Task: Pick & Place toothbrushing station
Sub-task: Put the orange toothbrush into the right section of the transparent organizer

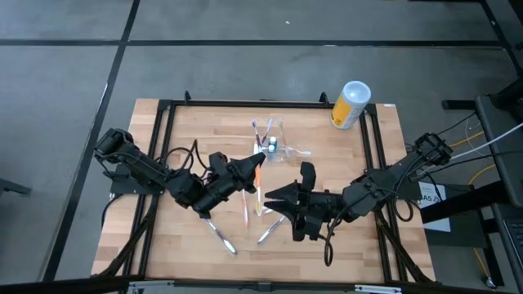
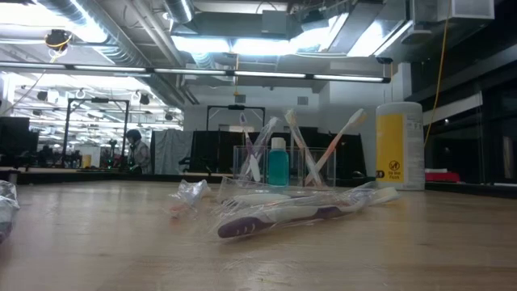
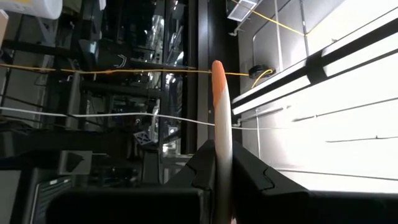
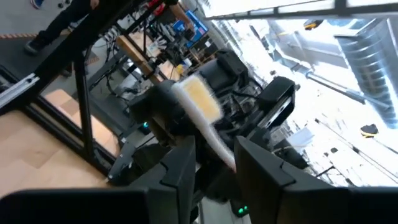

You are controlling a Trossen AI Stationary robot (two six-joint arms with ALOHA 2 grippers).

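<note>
The left tool [image 1: 260,161] sits near the middle of the wooden slatted bench [image 1: 359,245], closed on a slim orange-and-white toothbrush [image 3: 221,134] that stands out ahead of its tips. Just ahead of this tool stands the small see-through clear plastic holder with cup-like compartments [image 1: 274,144], with several toothbrushes leaning in it. Well beyond the holder, toward the bench's far right corner, is the yellow cylinder canister with a white lid [image 1: 350,104]. The right tool [image 1: 270,196] faces the left tool from the opposite side, close beside it, with a white brush head [image 4: 198,99] just ahead of its part-open, empty fingers [image 4: 179,168]. Beneath and between both tools lie loose plastic-wrapped toothbrushes [image 2: 283,213] on the bench.
</note>
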